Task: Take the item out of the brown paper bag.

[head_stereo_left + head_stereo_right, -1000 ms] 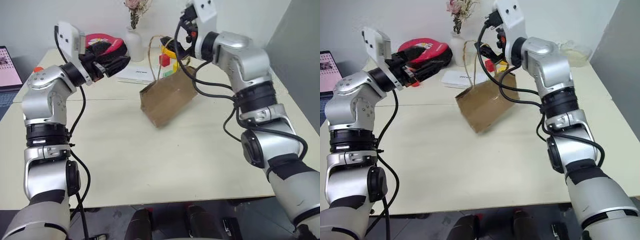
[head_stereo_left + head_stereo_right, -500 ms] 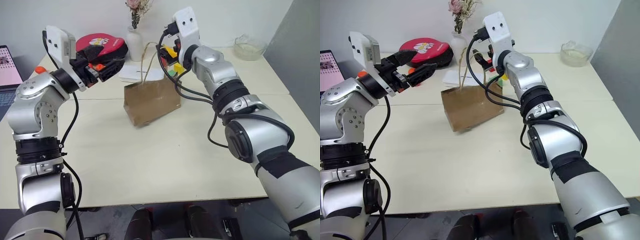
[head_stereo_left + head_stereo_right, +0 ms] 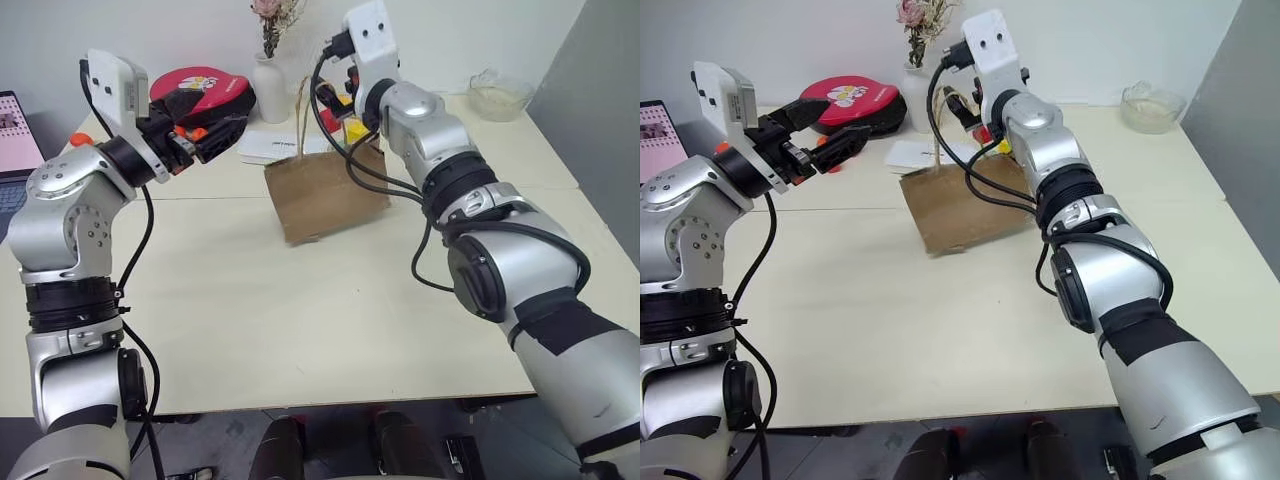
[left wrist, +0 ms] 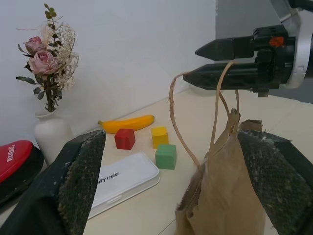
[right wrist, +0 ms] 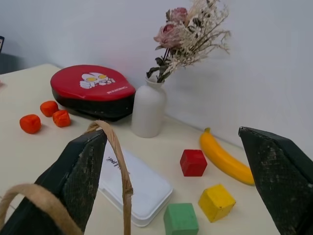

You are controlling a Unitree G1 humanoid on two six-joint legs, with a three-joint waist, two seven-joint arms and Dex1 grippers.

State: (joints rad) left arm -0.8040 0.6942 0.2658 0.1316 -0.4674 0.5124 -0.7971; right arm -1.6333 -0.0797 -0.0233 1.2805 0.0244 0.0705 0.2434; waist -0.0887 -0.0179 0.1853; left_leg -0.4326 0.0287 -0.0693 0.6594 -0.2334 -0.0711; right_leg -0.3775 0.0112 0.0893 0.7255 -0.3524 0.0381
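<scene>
Right gripper [image 4: 230,61], jaws spread, hooks handle of paper bag [image 3: 325,192] at frame centre. Left gripper [image 3: 825,135] open, empty, upper left. Item unseen, presumably inside. Next, you reach into mouth.

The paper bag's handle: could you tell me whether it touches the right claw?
Touching. In the left wrist view, one cord handle of the brown paper bag loops over the lower finger of the open right claw.

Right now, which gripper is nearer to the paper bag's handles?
Right. The right gripper is at the handles, one loop hanging over its finger above the paper bag. The left gripper hovers open, off to the bag's left.
</scene>
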